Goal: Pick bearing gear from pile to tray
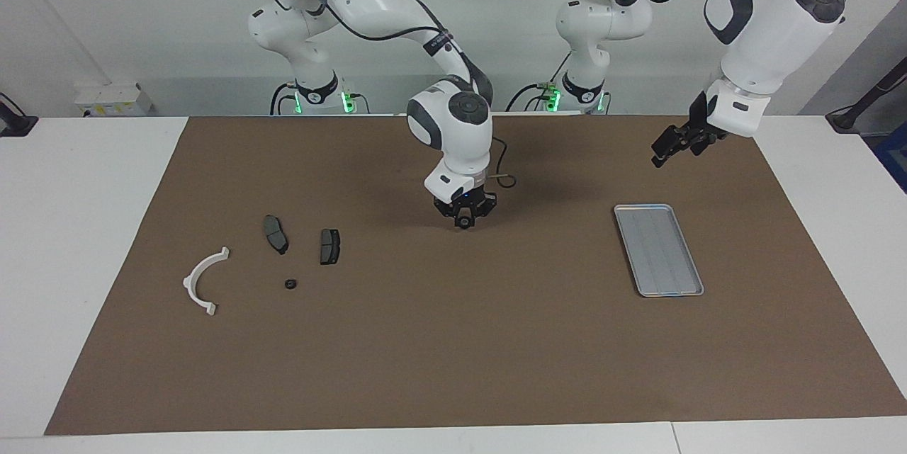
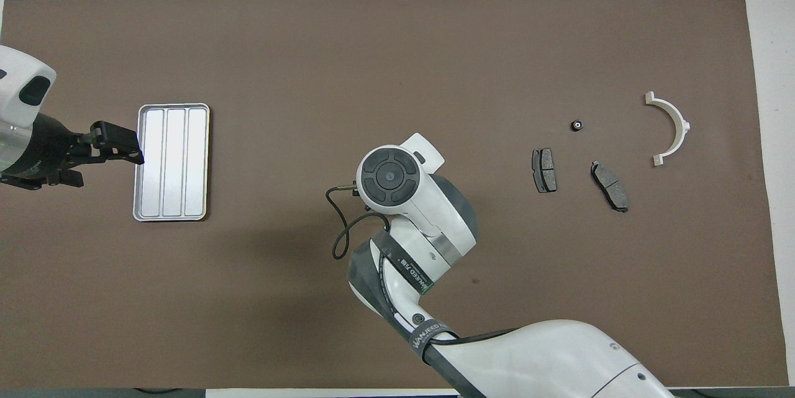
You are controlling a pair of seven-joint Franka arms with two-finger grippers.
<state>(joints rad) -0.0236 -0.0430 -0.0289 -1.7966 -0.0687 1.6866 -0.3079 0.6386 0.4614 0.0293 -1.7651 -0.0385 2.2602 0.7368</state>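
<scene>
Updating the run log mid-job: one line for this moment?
right gripper: shut on small black part, over mat centre | left gripper: open, waiting near tray | tray: no parts in it

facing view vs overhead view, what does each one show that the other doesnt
Only the facing view shows the right gripper, low over the mat's middle and shut on a small dark round part, plus both arm bases. In the overhead view that gripper is hidden under the right arm's own wrist; that view alone shows the tray squarely from above, with its three lengthwise panels plain. Both show the left gripper, open and waiting by the tray, and the pile: white bracket, two dark plates and a small black round piece.
</scene>
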